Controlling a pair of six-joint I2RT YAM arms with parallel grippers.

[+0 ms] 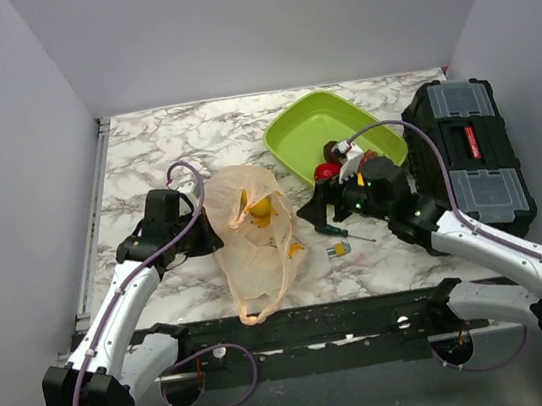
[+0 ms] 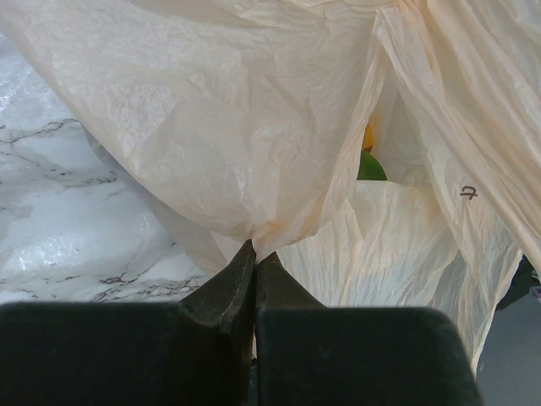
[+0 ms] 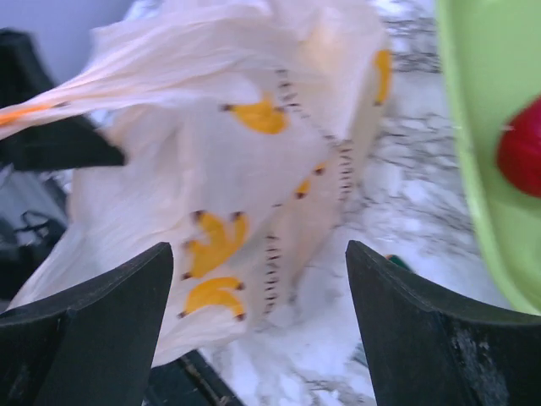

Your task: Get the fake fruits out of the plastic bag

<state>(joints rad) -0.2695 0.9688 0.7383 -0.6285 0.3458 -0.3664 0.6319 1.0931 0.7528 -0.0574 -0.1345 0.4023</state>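
Observation:
The peach plastic bag (image 1: 255, 246) lies crumpled at the table's middle, its mouth lifted on the left. My left gripper (image 1: 206, 230) is shut on a fold of the bag's edge (image 2: 254, 127), with the fingertips (image 2: 245, 258) pinched on the film. A yellow fruit (image 1: 262, 207) shows inside the bag, and a yellow and green sliver (image 2: 369, 156) peeks through the opening. A red fruit (image 1: 327, 171) lies at the near rim of the green tray (image 1: 331, 124). My right gripper (image 3: 258, 254) stands open just right of the bag (image 3: 237, 169), nothing between its fingers.
A black toolbox (image 1: 471, 155) stands at the right. A green-handled screwdriver (image 1: 341, 232) and a small yellow and blue piece (image 1: 339, 250) lie on the marble beside the bag. The tray's rim (image 3: 478, 127) and the red fruit (image 3: 520, 156) sit just beyond my right gripper.

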